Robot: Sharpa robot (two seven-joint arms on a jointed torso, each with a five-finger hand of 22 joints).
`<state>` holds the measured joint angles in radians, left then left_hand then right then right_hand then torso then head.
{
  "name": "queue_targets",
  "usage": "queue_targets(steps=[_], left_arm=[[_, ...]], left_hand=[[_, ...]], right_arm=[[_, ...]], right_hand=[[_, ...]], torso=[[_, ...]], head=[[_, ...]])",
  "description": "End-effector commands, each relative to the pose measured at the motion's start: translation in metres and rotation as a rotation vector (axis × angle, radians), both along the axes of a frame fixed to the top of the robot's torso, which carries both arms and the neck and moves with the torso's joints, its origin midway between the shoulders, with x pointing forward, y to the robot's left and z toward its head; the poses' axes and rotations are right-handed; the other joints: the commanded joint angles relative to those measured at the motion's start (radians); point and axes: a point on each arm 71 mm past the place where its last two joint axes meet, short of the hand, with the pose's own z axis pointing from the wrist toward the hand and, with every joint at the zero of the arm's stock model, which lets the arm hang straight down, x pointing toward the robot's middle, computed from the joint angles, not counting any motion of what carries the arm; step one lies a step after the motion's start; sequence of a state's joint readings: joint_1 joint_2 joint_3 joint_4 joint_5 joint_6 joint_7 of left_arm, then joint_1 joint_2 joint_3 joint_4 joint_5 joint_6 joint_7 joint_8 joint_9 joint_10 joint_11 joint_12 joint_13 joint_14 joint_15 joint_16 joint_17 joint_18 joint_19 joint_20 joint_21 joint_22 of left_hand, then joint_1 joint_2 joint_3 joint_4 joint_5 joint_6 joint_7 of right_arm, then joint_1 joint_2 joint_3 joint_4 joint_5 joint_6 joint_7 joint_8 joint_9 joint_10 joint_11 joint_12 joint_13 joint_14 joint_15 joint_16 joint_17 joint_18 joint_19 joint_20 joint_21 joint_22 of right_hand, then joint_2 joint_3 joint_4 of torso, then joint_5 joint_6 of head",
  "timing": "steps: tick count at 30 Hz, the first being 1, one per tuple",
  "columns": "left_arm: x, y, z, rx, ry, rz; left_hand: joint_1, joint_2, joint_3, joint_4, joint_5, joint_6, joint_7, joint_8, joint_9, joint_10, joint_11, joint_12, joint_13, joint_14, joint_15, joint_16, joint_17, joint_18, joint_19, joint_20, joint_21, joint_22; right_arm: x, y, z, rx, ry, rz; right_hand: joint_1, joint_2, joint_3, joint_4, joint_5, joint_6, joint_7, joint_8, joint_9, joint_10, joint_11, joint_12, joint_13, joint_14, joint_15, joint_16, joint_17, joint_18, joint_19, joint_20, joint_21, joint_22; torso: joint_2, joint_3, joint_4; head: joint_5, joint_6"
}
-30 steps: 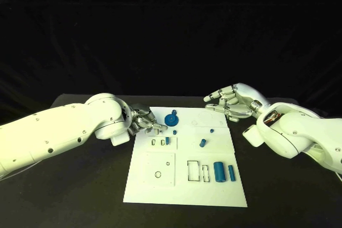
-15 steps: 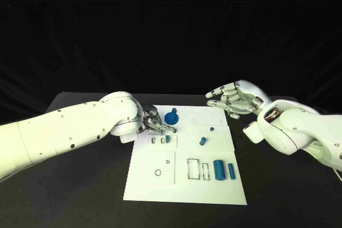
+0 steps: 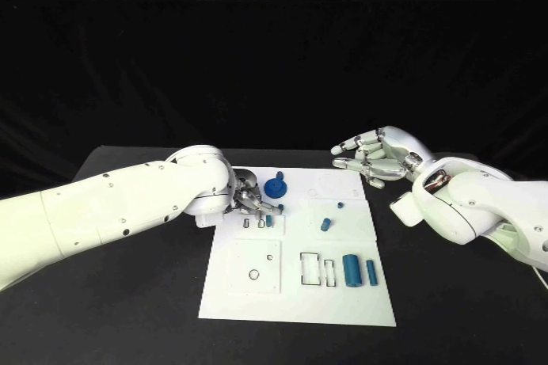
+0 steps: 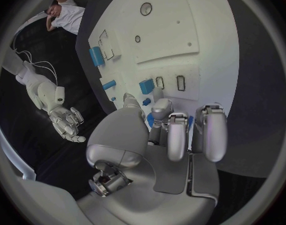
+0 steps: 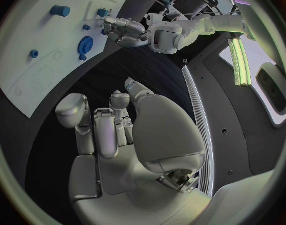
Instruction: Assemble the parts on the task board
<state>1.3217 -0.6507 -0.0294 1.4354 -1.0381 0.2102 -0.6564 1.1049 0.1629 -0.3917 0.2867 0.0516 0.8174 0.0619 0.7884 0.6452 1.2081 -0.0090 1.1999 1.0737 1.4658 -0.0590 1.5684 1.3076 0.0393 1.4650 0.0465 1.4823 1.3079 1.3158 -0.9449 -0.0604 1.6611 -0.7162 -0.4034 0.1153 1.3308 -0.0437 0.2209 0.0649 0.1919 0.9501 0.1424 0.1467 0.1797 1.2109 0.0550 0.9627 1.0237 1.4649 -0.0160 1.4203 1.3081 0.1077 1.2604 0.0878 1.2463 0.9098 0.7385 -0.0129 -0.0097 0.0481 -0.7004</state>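
The white task board (image 3: 299, 298) lies mid-table. A blue gear (image 3: 274, 190) stands at its far left, also in the right wrist view (image 5: 85, 46). My left hand (image 3: 253, 200) hovers just beside the gear, fingers bent down toward the board, with nothing seen between them. In the left wrist view its fingers (image 4: 180, 132) partly hide the gear; a small blue block (image 4: 147, 86) lies just past them by two slots. A short blue peg (image 3: 325, 224) lies mid-board and a blue cylinder (image 3: 352, 270) near the front. My right hand (image 3: 372, 160) is raised off the far right corner, open and holding nothing.
A thinner blue cylinder (image 3: 371, 271) lies beside the first one. A tiny blue stud (image 3: 339, 205) sits near the right edge. Bare black table (image 3: 137, 286) flanks the board on both sides.
My left arm has swung in and its hand has slid a little right toward the gear. The right hand has stayed almost still.
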Motion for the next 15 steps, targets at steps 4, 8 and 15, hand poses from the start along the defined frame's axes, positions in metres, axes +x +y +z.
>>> queue_targets(steps=[4,8,15], left_arm=[[0.0013,-0.003,-0.0009,0.033,0.01,-0.011],[0.0023,-0.0045,-0.0018,0.037,0.013,-0.012],[0.0041,-0.0056,-0.0049,0.048,0.022,-0.013]], left_hand=[[0.033,0.014,0.004,-0.005,-0.004,-0.012,-0.004,0.014,0.015,0.007,0.0,0.009,0.003,0.105,-0.01,0.002,0.263,-0.009,0.047,-0.008,0.006,0.116],[0.045,0.019,0.009,-0.005,-0.004,-0.015,-0.004,0.017,0.02,0.007,0.0,0.009,0.003,0.105,-0.01,0.002,0.263,-0.009,0.047,-0.008,0.006,0.116],[0.053,0.021,0.011,-0.006,-0.004,-0.017,-0.004,0.018,0.024,0.005,0.0,0.008,0.002,0.105,-0.01,0.002,0.263,-0.009,0.047,-0.008,0.006,0.117]], right_arm=[[0.0008,0.0015,-0.0003,-0.003,0.004,0.006],[0.0014,0.0015,-0.0006,-0.004,0.005,0.005],[0.0017,0.0011,-0.0009,-0.006,0.008,0.004]], right_hand=[[-0.006,-0.007,-0.008,0.001,0.007,-0.005,0.004,0.004,0.001,-0.006,0.002,-0.009,-0.005,0.056,-0.003,-0.008,0.058,0.017,-0.008,-0.001,-0.009,-0.006],[-0.006,-0.007,-0.008,0.001,0.007,-0.006,0.005,0.004,0.001,-0.007,0.002,-0.011,-0.007,0.055,-0.003,-0.009,0.057,0.017,-0.009,-0.001,-0.011,-0.008],[-0.005,-0.007,-0.008,0.001,0.008,-0.007,0.005,0.004,0.001,-0.008,0.002,-0.013,-0.008,0.055,-0.003,-0.01,0.056,0.018,-0.011,-0.001,-0.012,-0.011]], torso=[[0.001,-0.0002,-0.0022],[0.001,-0.0001,-0.002],[0.001,-0.0006,-0.0009]], head=[[0.002,-0.002],[0.0,-0.001],[-0.001,-0.002]])
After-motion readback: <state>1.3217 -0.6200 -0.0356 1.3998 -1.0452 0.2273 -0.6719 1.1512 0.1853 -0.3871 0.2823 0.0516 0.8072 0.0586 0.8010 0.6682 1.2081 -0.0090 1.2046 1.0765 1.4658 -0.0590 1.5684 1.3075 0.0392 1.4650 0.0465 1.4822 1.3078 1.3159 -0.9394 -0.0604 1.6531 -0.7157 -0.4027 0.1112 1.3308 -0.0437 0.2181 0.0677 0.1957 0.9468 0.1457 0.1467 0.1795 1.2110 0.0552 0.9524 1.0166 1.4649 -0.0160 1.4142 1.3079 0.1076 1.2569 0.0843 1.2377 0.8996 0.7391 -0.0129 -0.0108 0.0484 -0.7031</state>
